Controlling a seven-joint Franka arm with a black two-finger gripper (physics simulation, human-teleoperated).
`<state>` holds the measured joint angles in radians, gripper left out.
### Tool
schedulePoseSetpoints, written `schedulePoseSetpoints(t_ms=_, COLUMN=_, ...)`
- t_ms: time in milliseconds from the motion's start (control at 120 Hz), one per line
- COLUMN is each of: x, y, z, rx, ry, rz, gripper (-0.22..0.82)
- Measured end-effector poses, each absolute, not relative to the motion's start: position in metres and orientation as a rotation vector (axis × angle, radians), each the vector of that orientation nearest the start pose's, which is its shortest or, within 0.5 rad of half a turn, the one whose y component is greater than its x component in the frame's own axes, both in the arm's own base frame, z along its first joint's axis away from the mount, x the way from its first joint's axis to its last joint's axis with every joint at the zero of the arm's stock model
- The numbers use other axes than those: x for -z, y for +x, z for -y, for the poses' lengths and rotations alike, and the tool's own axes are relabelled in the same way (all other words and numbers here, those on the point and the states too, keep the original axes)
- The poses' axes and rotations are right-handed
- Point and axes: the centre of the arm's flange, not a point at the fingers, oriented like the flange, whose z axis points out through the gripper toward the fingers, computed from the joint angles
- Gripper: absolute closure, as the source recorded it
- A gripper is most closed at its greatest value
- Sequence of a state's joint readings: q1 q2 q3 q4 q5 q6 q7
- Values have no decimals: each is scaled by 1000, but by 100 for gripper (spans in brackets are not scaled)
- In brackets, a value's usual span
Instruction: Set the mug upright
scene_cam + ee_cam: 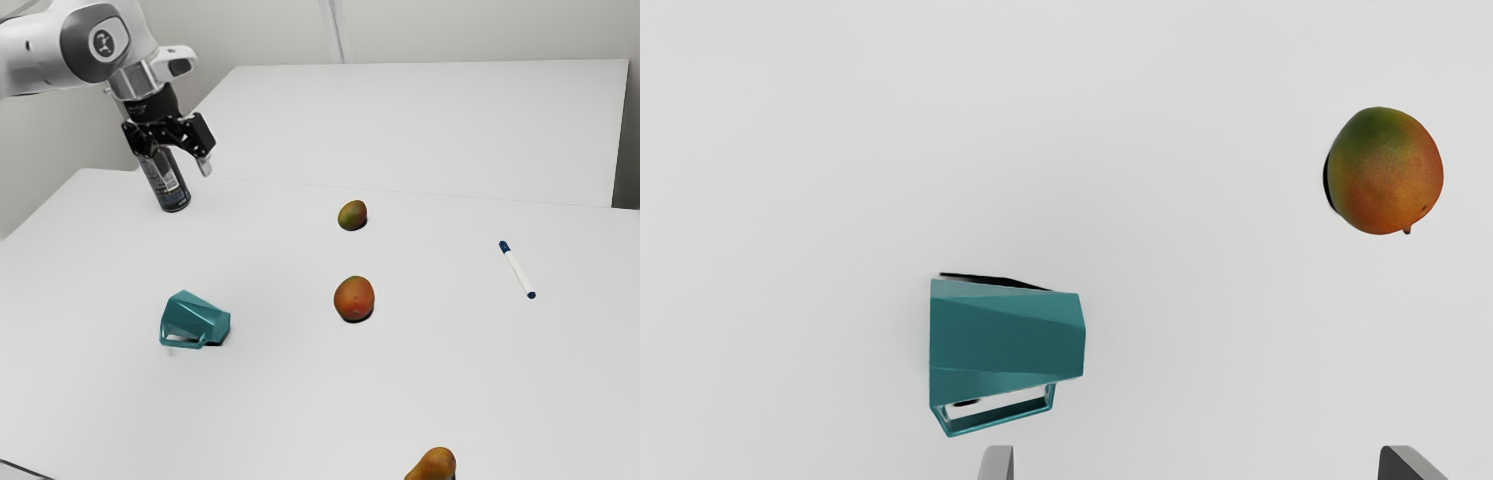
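1. White table (270,410); landmark: orange-red mango (355,298).
2. Teal mug (195,322), on its side, to the exterior view's left of it.
3. Dark can (168,187), upright, farther back left.
4. Greenish mango (352,215) behind it.
5. Marker (517,270), right.
6. Pear (435,465), in front, rightward.

Table, white, smooth: filling the foreground, its edge slanting down toward the exterior view's left (270,410). Second surface, white, flat: adjoining the table's far side along a thin seam (420,130). Wall, pale grey: standing behind (490,32). Strip, upright, narrow: running down that wall (337,30). Light, soft: spreading evenly across both tops.
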<state>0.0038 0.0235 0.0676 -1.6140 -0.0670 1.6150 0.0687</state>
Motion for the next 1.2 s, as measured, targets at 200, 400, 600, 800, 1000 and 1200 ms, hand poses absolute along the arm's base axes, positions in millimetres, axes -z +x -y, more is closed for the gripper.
schedulePoseSetpoints(t_ms=200, x=-593, y=564, z=-34, rx=-22, ry=-3209, rz=9, gripper=0)
schedulePoseSetpoints(t_ms=400, x=-589, y=539, z=-23, rx=-50, ry=-3249, rz=-13, gripper=0)
schedulePoseSetpoints(t_ms=600, x=-583, y=504, z=-80, rx=-49, ry=-3411, rz=148, gripper=0)
schedulePoseSetpoints(t_ms=800, x=-532, y=483, z=-134, rx=-135, ry=-3551, rz=270, gripper=0)
schedulePoseSetpoints(t_ms=1000, x=-471, y=484, z=-175, rx=-213, ry=-3642, rz=332, gripper=0)
schedulePoseSetpoints(t_ms=1200, x=-425, y=476, z=-217, rx=-192, ry=-3695, rz=377, gripper=0)
